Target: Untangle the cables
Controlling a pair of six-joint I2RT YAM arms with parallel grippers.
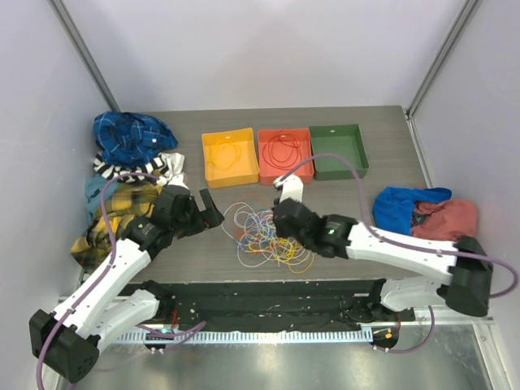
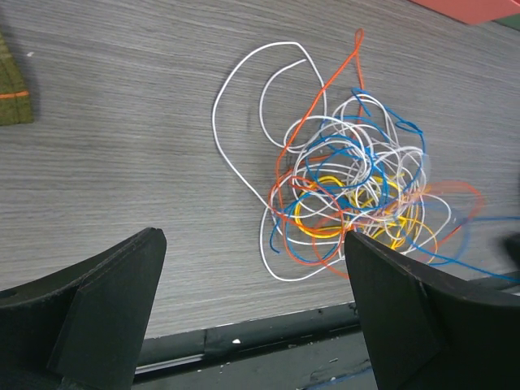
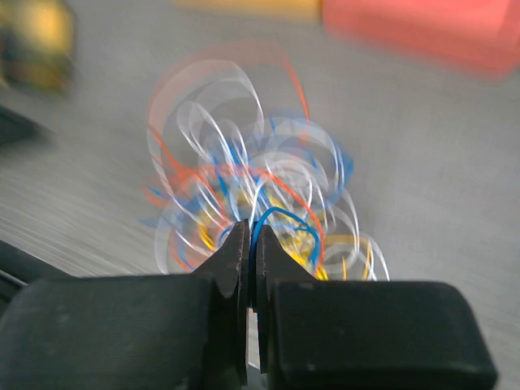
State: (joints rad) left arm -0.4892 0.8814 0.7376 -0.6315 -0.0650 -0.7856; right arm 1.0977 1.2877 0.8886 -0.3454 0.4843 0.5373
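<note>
A tangled heap of thin cables [image 1: 264, 234], white, yellow, orange and blue loops, lies on the table between the arms. It also shows in the left wrist view [image 2: 349, 183]. My right gripper [image 1: 280, 221] sits over the heap's right side. In the right wrist view it [image 3: 253, 236] is shut on a blue cable [image 3: 280, 218], with the rest of the heap blurred behind. My left gripper [image 1: 207, 210] is open and empty just left of the heap; its fingers [image 2: 106, 301] frame the heap's near edge.
Three bins stand at the back: yellow [image 1: 229, 158] with a yellow loop, red [image 1: 284, 153] with red loops, green [image 1: 339, 150]. Coloured cloths lie at the left [image 1: 130, 138] and at the right [image 1: 422, 211]. A black strip [image 1: 260, 302] runs along the near edge.
</note>
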